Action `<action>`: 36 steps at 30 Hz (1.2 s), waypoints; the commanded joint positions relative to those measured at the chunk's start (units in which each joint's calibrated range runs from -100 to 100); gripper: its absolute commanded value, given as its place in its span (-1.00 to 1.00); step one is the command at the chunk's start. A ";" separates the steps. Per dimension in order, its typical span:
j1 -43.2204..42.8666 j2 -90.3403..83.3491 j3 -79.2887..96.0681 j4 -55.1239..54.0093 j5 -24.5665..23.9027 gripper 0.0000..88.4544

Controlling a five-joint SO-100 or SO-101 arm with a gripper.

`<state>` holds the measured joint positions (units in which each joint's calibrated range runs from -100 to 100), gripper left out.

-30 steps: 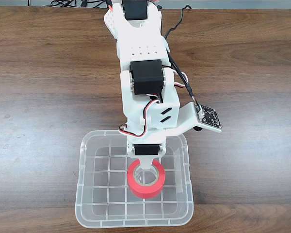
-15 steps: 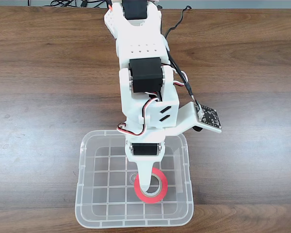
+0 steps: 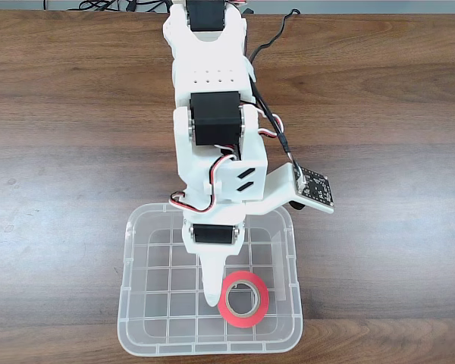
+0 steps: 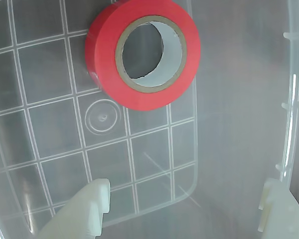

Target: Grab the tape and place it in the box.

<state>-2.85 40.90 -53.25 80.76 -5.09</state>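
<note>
Tape (image 4: 142,54) flat in box (image 3: 129,303), unlabelled; claw (image 4: 182,211) half open, empty.

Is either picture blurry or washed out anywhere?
Fixed view: sharp and evenly lit, the tape crisp in the box. Wrist view: the tape is sharp, the box wall hazy, and the near fingertips softly out of focus.

We are seeing an arm (image 3: 212,114) of white printed plastic segments carrying black servo blocks, with a row of small holes above the upper servo. Red, white and black wires are looping beside the lower servo. We are noticing a small black circuit board (image 3: 312,186) and the cream-white pincer (image 4: 184,214).
</note>
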 commanded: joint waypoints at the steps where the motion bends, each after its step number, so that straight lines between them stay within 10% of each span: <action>1: 1.25 -3.16 -4.88 -0.80 -0.61 -0.33; 8: 1.17 -9.12 -4.96 -0.63 -0.66 -0.38; 17: -2.19 -28.35 -4.96 13.24 -0.71 -0.96; 36: -3.14 -59.08 15.27 19.24 -0.18 -0.97</action>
<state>-7.14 -7.24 -47.29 99.24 -5.50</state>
